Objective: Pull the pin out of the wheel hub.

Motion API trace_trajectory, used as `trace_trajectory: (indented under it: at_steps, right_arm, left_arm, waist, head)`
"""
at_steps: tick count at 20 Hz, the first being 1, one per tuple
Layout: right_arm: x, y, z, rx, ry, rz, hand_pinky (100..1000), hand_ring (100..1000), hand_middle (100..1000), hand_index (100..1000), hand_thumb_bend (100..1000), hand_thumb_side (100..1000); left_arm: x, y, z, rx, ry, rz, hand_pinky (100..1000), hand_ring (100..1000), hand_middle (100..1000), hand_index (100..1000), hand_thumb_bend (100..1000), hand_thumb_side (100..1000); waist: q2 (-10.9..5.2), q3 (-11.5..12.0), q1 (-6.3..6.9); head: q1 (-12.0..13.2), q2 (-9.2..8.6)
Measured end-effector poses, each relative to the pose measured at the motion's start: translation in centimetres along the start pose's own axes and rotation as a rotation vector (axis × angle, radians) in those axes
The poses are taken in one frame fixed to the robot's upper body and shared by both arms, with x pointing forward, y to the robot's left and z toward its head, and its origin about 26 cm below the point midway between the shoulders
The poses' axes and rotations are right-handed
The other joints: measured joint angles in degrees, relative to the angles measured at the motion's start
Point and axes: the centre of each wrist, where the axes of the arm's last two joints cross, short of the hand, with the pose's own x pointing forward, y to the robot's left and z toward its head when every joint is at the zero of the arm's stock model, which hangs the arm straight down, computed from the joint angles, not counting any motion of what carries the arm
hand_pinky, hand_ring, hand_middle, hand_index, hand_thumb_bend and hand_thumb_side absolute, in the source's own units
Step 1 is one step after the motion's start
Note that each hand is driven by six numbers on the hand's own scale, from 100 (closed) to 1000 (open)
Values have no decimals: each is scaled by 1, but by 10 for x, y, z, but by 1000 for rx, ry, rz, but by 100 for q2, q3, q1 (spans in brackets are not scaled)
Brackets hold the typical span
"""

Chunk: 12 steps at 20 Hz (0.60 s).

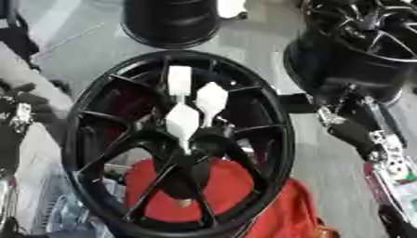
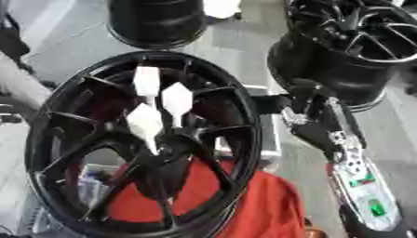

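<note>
The right hand, black with silver joints, reaches in from the right and sits just beside the outer rim of the large glossy black spoked wheel hub; whether its fingers are curled or straight I cannot tell, and it holds nothing that shows. The left hand is only a dark shape at the left edge, its state unreadable too. The pins, three white flat-headed plastic-looking pieces, stand in the hub's centre, clustered near each other among the spokes. They look light, rigid and smooth, probably slippery; the wide white head seems the best place to pinch, pulling straight along the shaft. The hub itself looks heavy and stiff and should stay put. The spokes crowd the approach. A red cloth lies under the hub, and two more black wheel rims stand beyond, the right one close behind the right arm
</note>
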Motion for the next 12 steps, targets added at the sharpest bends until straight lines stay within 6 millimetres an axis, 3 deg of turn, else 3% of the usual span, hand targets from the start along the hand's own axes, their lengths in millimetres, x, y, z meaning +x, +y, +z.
trace_trajectory:
  at_steps: [4,5,6,12]
  right_arm:
    - [31,-18,-18,95,-87,112,654,684,752,836,344,221]
    - [41,-23,-24,124,-115,145,662,695,760,847,355,296]
    - [53,-27,-30,156,-143,180,667,700,767,854,345,238]
    - [130,-38,-60,433,-292,425,709,762,817,892,334,223]
  left_arm:
    - [0,0,0,-3,1,0,599,630,600,852,100,685]
    - [0,0,0,-4,1,0,599,630,600,852,100,685]
    - [0,0,0,-5,1,0,599,630,600,852,100,686]
    - [-2,0,2,-11,9,-4,599,631,601,853,100,687]
  waist:
    - [-17,14,-19]
    - [-25,22,-24]
    - [-32,33,-27]
    - [-82,85,-50]
  head:
    - [-3,1]
    - [-4,1]
    - [-7,1]
    - [-48,1]
